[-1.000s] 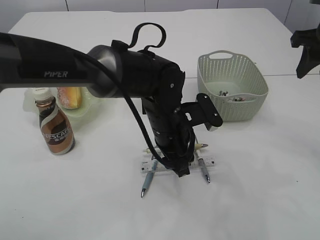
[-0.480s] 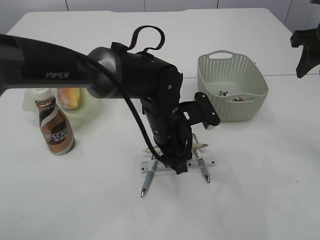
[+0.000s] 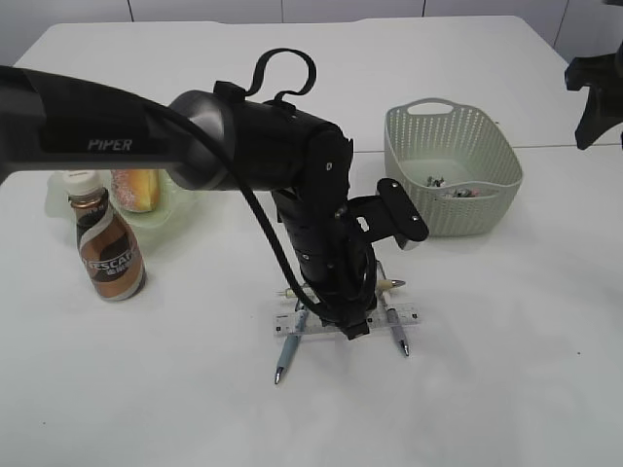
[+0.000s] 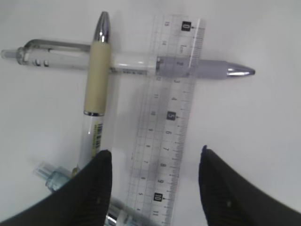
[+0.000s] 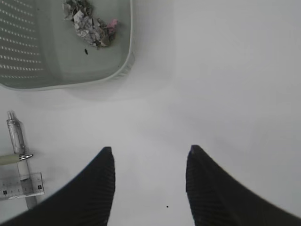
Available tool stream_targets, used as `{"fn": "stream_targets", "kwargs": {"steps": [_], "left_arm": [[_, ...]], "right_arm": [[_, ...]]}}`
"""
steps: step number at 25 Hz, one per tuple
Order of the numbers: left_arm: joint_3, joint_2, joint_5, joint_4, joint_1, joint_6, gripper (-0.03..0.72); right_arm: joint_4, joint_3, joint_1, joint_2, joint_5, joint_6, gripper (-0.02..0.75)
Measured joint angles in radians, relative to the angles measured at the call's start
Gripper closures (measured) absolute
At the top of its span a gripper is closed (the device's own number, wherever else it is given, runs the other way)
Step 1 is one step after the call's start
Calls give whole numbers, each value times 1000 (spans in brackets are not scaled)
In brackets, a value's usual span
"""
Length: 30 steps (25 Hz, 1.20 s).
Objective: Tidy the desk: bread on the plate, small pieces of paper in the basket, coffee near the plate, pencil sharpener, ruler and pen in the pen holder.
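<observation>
White table (image 3: 506,389). Nearest: three pens crossed under and beside clear ruler (image 4: 171,117). Left gripper (image 4: 153,162) hangs over ruler, jaws apart, holding nothing. Coffee bottle (image 3: 107,243) stands left, just in front of plate (image 3: 180,209) bearing bread (image 3: 136,190). Right gripper (image 5: 149,157) parted, empty, above bare table. Basket (image 3: 453,165) left of that gripper, paper scraps (image 5: 89,23) inside.

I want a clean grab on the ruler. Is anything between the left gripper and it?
Nothing visible. The left gripper hangs open straddling the clear ruler, which lies on top of the pens.
</observation>
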Motion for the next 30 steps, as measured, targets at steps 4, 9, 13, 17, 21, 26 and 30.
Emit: {"fn": "stream_targets", "kwargs": {"steps": [4,9,13,17,21,26,30], "left_arm": [[0,5,0,-19,0,0,254],[0,23,0,-25,0,10,254],[0,31,-4,-25,0,15,254],[0,33,-11,-25,0,18,254],[0,33,-18,-25,0,21,254],[0,35,-18,-25,0,23,254],[0,50,-18,-25,0,23,254]], "right_arm": [[0,0,0,0,-5,0,372],[0,0,0,0,-7,0,372],[0,0,0,0,-7,-1,372],[0,0,0,0,-8,-1,372],[0,0,0,0,-9,-1,372],[0,0,0,0,-9,-1,372],[0,0,0,0,-10,-2,372]]}}
